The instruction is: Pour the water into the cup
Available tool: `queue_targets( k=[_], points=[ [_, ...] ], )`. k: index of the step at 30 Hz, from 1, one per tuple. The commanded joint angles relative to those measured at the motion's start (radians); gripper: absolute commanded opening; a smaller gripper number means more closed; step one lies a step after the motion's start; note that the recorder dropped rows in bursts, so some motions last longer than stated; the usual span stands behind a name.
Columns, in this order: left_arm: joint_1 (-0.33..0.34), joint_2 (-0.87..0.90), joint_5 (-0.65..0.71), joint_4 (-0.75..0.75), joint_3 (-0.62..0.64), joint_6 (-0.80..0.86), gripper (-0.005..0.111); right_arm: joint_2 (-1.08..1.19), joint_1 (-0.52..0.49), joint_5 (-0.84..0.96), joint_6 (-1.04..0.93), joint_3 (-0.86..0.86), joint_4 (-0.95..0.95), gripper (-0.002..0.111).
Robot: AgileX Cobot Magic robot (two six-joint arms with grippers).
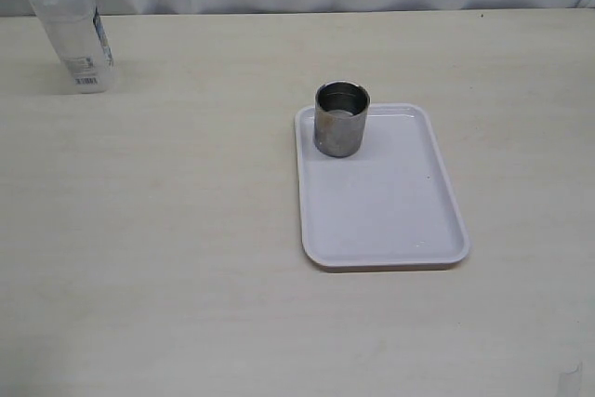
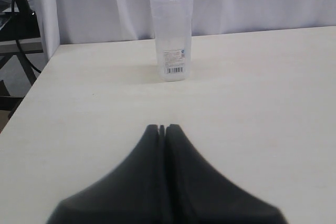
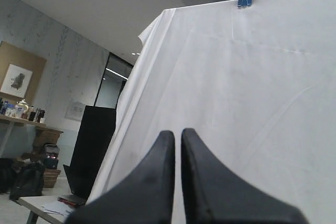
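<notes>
Steel cup (image 1: pixel 341 118) on tray (image 1: pixel 390 202); left gripper (image 2: pixel 163 128), closed, faces container (image 2: pixel 172 32), not cup

There is one steel cup (image 1: pixel 341 118), one white tray (image 1: pixel 386 262), one clear plastic container (image 1: pixel 70 30) (the only labelled item) and one pale surface (image 1: pixel 167 230). Two dark tools appear, one per wrist view: the left tool (image 2: pixel 162 128) and the right tool (image 3: pixel 177 136).
</notes>
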Motion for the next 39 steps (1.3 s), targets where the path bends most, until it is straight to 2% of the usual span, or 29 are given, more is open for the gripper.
queue_targets(
  k=[1, 4, 11, 15, 18, 22, 29, 39],
  points=[
    [-0.008, -0.002, -0.012, -0.002, 0.004, -0.006, 0.000, -0.003, -0.001, 0.004, -0.025, 0.017, 0.001, 0.004],
    [-0.008, -0.002, -0.011, -0.002, 0.004, -0.006, 0.000, -0.003, -0.001, 0.029, -0.133, 0.048, 0.101, 0.004],
    [-0.008, -0.002, -0.011, -0.002, 0.004, -0.006, 0.000, -0.003, -0.001, 0.056, -0.635, 0.201, 0.701, 0.004],
    [-0.008, -0.002, -0.011, -0.002, 0.004, -0.006, 0.000, -0.003, -0.001, 0.056, -0.866, 0.277, 0.906, 0.004],
    [-0.008, -0.002, -0.011, -0.002, 0.004, -0.006, 0.000, -0.003, -0.001, 0.205, -0.985, 0.277, 1.006, 0.004],
    [-0.008, -0.002, -0.011, -0.002, 0.004, -0.006, 0.000, -0.003, -0.001, 0.330, -1.068, 0.277, 1.057, 0.004],
    [-0.008, -0.002, -0.011, -0.002, 0.004, -0.006, 0.000, -0.003, -0.006, 0.563, -1.063, 0.277, 1.051, 0.004],
    [-0.008, -0.002, -0.012, -0.002, 0.004, -0.006, 0.000, -0.003, -0.101, 0.663, -1.032, 0.277, 1.042, 0.004]
  ],
)
